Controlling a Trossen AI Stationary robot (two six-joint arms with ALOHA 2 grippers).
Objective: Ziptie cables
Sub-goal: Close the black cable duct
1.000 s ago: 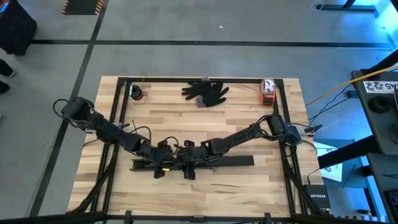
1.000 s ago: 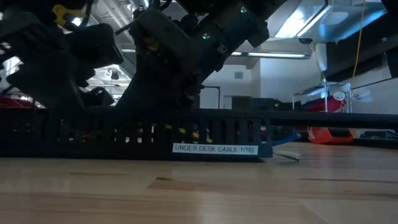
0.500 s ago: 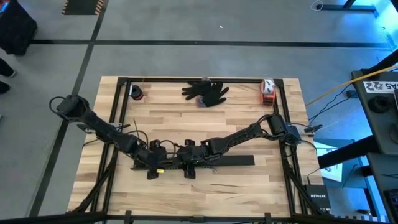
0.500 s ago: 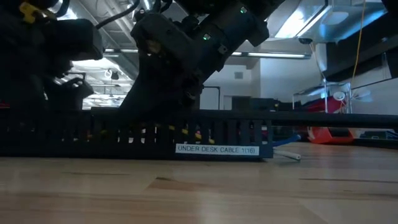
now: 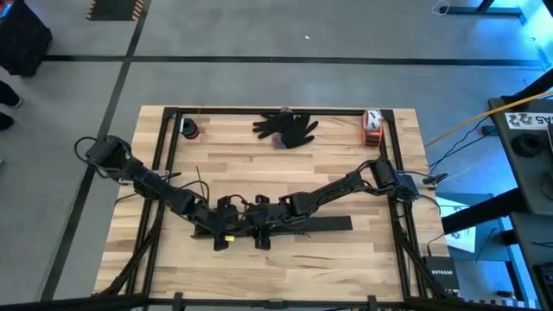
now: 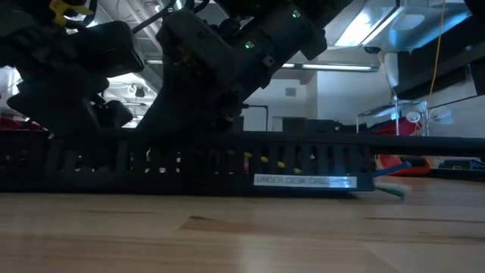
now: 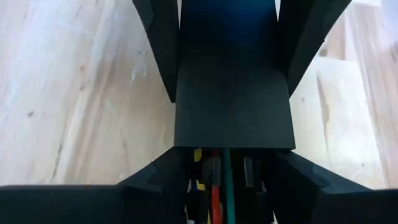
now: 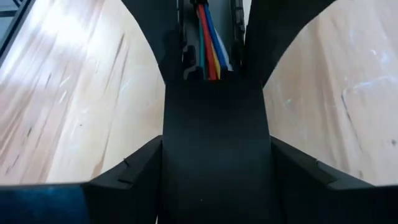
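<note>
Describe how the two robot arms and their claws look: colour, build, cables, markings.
Both arms are dark, jointed and slender, with thin black cables looping along them. The left claw carries a small yellow mark; the right claw is plain black. In the low view, the near arm shows small green indicator lights. The wrist views show broad, flat, matte black fingers.

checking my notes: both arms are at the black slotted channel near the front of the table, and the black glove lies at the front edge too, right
Not quite. The black glove lies at the table's far edge, as the high view shows. Both arms do meet at the black slotted channel near the front.
</note>
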